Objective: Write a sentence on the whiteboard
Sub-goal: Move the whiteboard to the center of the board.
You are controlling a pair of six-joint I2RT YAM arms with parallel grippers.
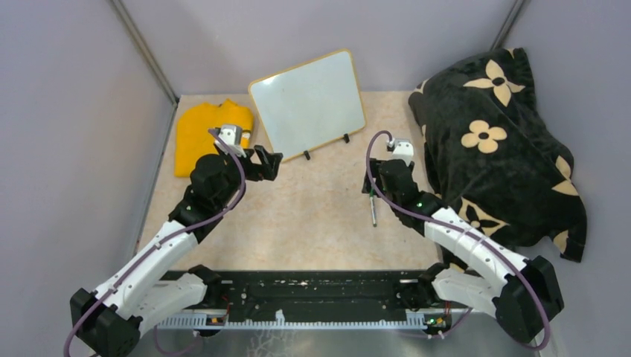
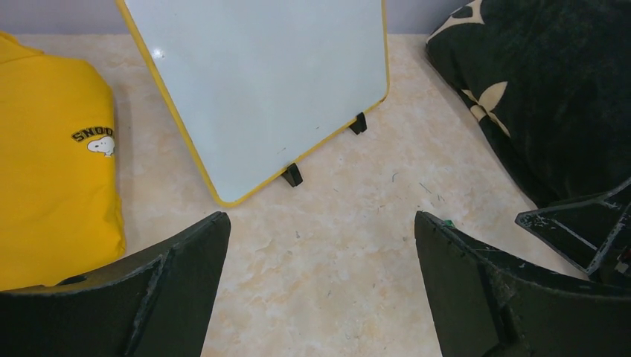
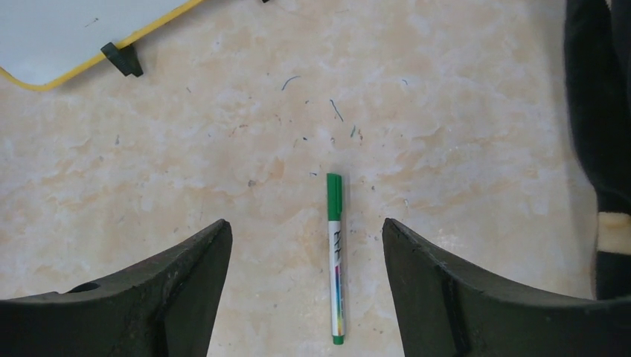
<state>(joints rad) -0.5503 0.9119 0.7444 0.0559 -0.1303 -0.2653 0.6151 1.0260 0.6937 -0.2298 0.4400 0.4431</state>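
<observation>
Beige marbled tabletop (image 1: 320,223) fills the overhead view, walled in grey. At its far edge, left of middle, the whiteboard (image 1: 307,103) stands propped on two clip feet, with no sentence on it yet. A yellow cloth (image 1: 199,134) lies in the far left corner, and a dark flowered blanket (image 1: 498,149) lies along the right edge. The left gripper (image 1: 268,165) hangs by the board's lower left corner. The right gripper (image 1: 370,184) hangs over a green pen (image 1: 373,212), so the right arm is the nearer one.

From the left wrist, the fingers stand wide apart and empty, and the board's clean face shows up close.

Only the right wrist shows how the pen lies — between fingers that stand apart and empty, its long axis running near to far, cap toward the board.
</observation>
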